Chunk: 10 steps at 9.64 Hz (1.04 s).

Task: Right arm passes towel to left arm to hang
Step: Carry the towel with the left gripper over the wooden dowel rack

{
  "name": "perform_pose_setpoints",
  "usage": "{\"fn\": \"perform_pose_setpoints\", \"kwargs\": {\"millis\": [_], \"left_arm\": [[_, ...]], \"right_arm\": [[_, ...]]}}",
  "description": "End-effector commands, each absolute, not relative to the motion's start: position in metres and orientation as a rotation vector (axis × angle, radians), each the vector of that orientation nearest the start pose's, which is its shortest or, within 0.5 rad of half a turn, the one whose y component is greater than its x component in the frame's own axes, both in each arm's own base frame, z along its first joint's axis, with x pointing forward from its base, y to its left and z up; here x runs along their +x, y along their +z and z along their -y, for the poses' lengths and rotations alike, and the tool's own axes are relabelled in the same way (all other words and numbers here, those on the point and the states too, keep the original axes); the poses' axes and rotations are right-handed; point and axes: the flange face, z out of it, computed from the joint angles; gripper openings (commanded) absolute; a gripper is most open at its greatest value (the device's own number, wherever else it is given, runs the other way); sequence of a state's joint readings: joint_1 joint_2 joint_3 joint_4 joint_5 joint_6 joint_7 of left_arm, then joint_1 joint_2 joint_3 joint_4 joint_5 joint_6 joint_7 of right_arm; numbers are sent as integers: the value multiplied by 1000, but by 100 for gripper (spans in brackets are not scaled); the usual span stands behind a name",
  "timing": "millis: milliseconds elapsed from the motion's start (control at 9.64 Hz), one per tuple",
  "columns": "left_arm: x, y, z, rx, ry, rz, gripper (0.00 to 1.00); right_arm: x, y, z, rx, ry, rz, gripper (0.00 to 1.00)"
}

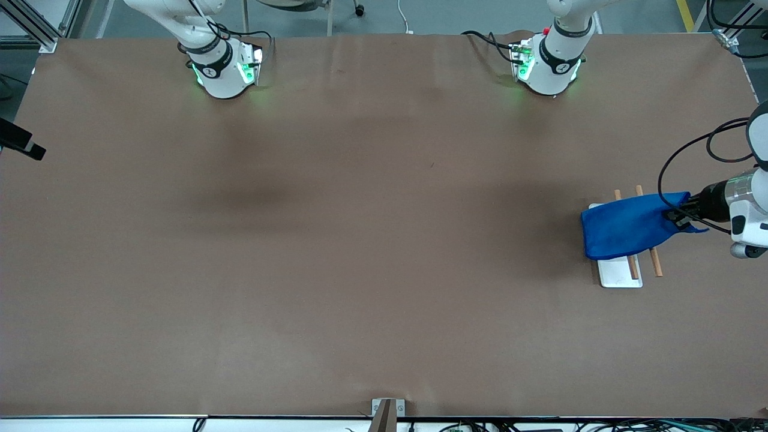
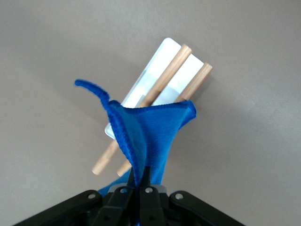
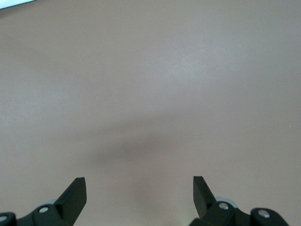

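Even, soft overhead light fills all three views, bright enough and without glare. The brown counter (image 1: 360, 252) is matte, with only broad, faint-edged shadows: a dim patch mid-counter and a darker one beside the towel (image 1: 630, 227), on its side away from the left claw (image 1: 681, 216). Green glow tints the arm bases. In the left wrist view the towel (image 2: 150, 136) is sharp, its blue saturated, while the claw (image 2: 140, 188) is dark. Ahead of the right claw (image 3: 139, 195) a blurred shadow smudges the counter, and its fingers (image 3: 75, 195) look soft.
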<state>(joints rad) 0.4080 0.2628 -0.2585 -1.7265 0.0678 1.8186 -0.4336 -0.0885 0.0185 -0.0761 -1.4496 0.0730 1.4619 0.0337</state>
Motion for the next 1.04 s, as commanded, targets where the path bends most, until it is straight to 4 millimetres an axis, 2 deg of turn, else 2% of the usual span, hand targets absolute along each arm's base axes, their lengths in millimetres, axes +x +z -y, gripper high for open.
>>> {"fn": "perform_pose_setpoints", "kwargs": {"millis": [0,415,519,933], "left_arm": [[614,402,-136,-3025,257,733,0],[614,386,-177,-3009,248,560,0],[612,377,-188,-3012,265,565,0],[611,352,-202,-3018,295,592,1]], "right_arm": [[547,667,85,-3091,-1,-312,100],[541,665,86,-3134,15,-276,100],[542,665,90,-3143,13,-205,100],[541,663,89,-3144,33,-222,100]]}}
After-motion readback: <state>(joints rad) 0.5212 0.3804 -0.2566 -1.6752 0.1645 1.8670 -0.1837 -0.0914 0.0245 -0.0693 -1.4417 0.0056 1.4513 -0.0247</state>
